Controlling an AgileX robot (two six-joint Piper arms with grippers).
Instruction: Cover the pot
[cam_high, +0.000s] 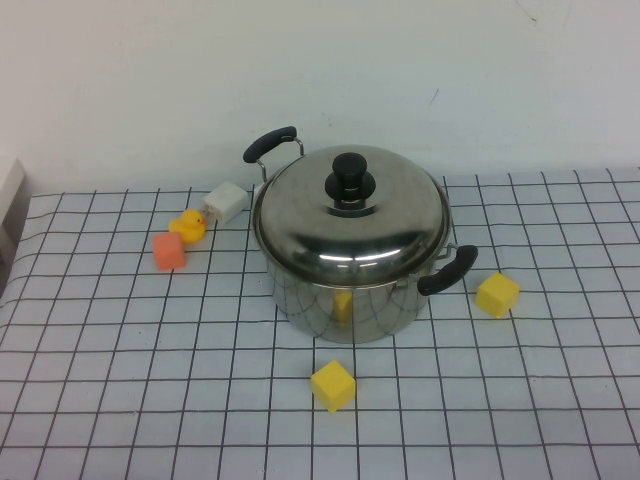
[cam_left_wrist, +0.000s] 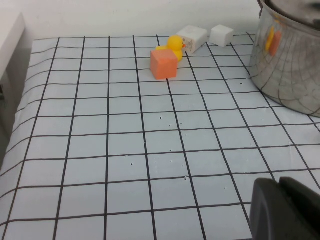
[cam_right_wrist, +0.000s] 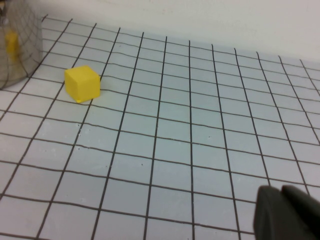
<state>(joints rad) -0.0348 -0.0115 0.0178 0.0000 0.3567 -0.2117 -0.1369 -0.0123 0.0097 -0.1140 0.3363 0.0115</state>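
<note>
While neither arm is seen from the high view, a dark corner of the left tool is caught at the edge of the left wrist view, and a like dark corner of the right tool at the edge of the right wrist view; both are pressed together, and nothing is seen pinched. From the left tool, the pot is found ahead and off to the robot's right, its shiny wall cut off at the frame edge in the left wrist view. From the right tool, the pot is found ahead and to the robot's left, only a sliver of it being shown. The pot is stood near the middle of the gridded counter, its two black handles lined up on a diagonal from far-left to near-right. The lid is already seated on the rim, black knob up, so the task is judged done or nearly so. Which arm is nearer cannot be settled. Around the pot are noted a yellow cube in front, another yellow cube to the right, and an orange cube, a rubber duck and a white block to the left.
</note>
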